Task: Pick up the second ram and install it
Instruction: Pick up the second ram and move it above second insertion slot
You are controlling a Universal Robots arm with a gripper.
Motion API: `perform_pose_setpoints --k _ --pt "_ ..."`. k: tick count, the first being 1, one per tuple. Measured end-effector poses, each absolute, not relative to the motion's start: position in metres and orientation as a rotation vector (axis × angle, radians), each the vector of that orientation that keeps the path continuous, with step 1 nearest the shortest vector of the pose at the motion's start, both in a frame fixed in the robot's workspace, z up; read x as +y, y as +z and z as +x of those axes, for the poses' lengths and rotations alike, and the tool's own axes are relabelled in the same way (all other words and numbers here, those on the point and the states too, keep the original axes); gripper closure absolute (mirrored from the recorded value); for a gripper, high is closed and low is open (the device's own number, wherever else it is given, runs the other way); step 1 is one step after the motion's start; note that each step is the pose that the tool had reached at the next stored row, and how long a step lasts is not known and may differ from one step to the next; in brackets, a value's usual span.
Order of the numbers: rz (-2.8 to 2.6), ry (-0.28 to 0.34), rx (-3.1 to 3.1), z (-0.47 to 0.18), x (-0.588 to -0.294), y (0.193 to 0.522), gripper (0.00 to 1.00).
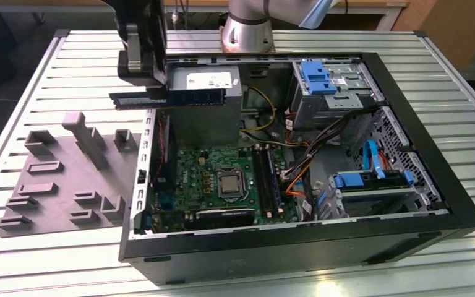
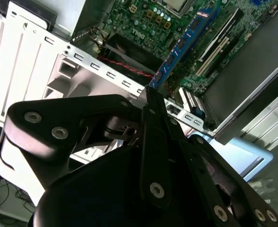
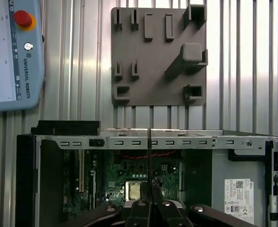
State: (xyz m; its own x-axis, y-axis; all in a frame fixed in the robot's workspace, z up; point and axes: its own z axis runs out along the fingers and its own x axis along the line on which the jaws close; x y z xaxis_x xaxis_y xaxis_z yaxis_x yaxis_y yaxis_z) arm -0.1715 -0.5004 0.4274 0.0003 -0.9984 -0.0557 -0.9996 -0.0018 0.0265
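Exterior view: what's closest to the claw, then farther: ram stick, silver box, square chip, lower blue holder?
From the gripper:
1. second ram, held in it.
2. silver box, just beside.
3. square chip, middle of board.
4. lower blue holder, exterior view's right.

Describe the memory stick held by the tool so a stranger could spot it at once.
Find the open black computer case on the slatted table. Above its wall nearest the grey tray, the tool is shut on the second ram. It is a long, thin, flat dark stick held level in mid-air, while the other parts sit fixed inside the case.
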Motion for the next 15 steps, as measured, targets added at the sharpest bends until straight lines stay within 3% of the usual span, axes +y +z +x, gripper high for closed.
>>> perform_pose_setpoints --k 15 --pt "-2.207 0.091 2.205 -0.159 -0.5 0.425 0.89"
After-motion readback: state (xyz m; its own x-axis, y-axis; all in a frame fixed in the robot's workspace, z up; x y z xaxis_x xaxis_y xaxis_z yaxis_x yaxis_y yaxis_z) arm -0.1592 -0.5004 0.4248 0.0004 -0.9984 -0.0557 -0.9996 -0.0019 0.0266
